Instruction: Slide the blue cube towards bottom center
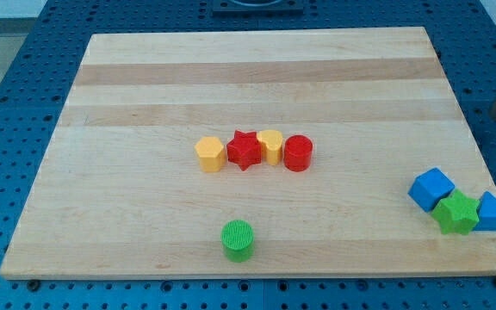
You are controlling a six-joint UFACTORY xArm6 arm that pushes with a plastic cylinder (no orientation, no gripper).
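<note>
My dark rod can be seen at the right edge of the camera view, just off the board and away from the blocks. Nearest the view's bottom, a green cylinder is set alone on the wooden board. At the bottom right, 3 blocks are clustered: the blue cube, a green star touching it, and a second blue block at the edge. Farther up, 4 blocks are lined up mid-board: a yellow hexagon, red star, yellow heart and red cylinder.
</note>
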